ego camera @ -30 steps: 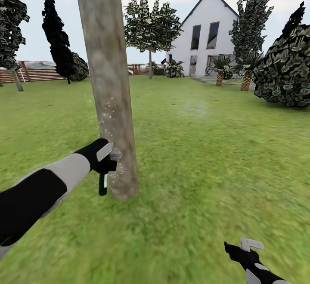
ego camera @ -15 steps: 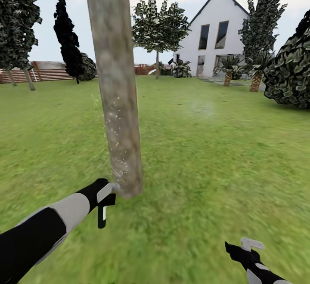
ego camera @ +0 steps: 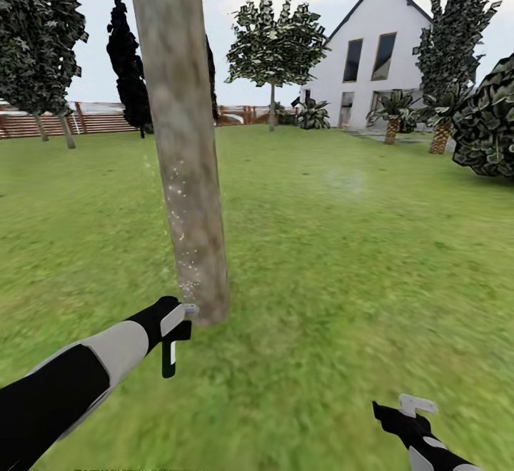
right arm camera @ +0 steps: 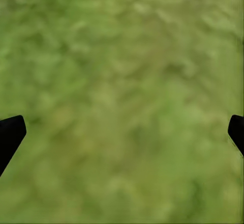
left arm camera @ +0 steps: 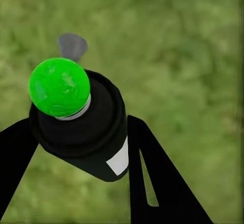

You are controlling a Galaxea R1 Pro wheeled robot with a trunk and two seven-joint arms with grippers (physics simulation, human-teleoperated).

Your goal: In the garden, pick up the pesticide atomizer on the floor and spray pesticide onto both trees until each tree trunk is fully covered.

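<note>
Held the sprayer [left arm camera: 84,132] clamped between the two dark fingers [left arm camera: 152,178] of the left claw [ego camera: 173,322], low over the grass [ego camera: 343,257] just beside the foot of the near tree trunk [ego camera: 187,164]. Showed, from the left wrist, as a stubby black body capped by a bright green ball, with a small white label on its side and a grey nozzle poking out beyond the ball. Pointed that grey tip toward the base of the trunk in the head view, with a dark part hanging straight down below the claw; hard to tell the long axis beyond that. Hid no red tip that could be made out. Left pale specks scattered up the lower bark above the nozzle.

Cut off the trunk's crown at the frame's top, save a few leaves. Kept the right claw [ego camera: 410,414] low at the corner, well apart, spread wide with nothing between its fingertips but grass.

Stood farther back: a second leafy tree [ego camera: 275,50], a white house [ego camera: 371,57], a slatted fence [ego camera: 43,125].
</note>
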